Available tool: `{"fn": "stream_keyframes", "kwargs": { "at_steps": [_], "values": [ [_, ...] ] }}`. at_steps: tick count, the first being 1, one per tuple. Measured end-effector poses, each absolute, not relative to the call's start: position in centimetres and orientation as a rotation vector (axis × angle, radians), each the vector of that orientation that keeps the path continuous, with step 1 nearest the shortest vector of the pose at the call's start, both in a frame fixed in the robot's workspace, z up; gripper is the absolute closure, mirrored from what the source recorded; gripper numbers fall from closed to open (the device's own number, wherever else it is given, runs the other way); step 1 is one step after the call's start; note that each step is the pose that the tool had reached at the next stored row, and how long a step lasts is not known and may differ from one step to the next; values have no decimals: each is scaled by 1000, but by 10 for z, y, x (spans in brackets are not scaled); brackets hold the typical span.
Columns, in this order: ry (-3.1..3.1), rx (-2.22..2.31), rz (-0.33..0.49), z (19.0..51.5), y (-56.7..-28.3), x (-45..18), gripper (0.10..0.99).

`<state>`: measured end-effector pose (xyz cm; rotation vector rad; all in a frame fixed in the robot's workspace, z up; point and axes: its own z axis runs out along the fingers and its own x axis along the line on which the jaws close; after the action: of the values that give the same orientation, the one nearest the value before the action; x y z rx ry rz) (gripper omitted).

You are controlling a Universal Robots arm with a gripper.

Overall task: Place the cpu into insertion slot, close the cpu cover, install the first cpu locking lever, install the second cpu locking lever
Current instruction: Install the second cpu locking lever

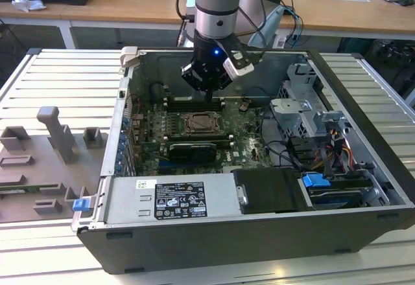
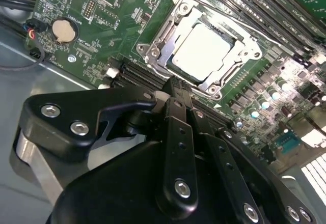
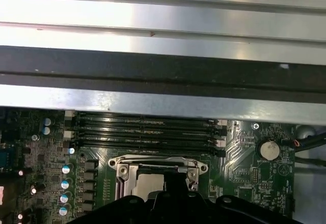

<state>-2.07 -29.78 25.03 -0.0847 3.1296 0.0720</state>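
A: Status on the socket job?

B: Seated already: cpu (image 2: pixel 202 55) lying flat in the insertion slot (image 1: pixel 204 124), pale face up. cpu cover (image 2: pixel 157 50) looks folded down around it, window framing the chip. Judging from that, at the locking lever stage.

A: Levers latched?

B: Can't tell. Thin wire along the socket edge, too fine to read as hooked or free in either wrist view.

A: Gripper?

B: Hanging inside the open computer case (image 1: pixel 194 249), tip just above the socket edge nearest the memory slots (image 3: pixel 145 130). In the second wrist view, gripper (image 2: pixel 172 87) just beside the socket corner, apart from it as far as can be seen. Fingers pressed together at the tip, nothing seen between them.

A: What does lever work call for here?

B: As a judgement: closed tip used as a pusher, lined up square on the wire, clear of the memory slots and the small parts on the green board (image 2: pixel 102 20). Little room either side.

A: Any readable print?

B: White label (image 1: pixel 178 201) on the power supply box, text too small to make out. Coin cell (image 2: pixel 64 29) on the board, markings likewise. Nothing worth quoting.
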Motion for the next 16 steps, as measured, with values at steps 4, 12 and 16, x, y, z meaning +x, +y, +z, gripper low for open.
{"fn": "stream_keyframes", "kwargs": {
  "at_steps": [4,12,16],
  "values": [
    [3129,-85,72,258,-298,-21,980],
    [3130,-85,71,258,-304,-21,980],
    [3130,-85,71,262,-304,-21,980]
  ]
}}
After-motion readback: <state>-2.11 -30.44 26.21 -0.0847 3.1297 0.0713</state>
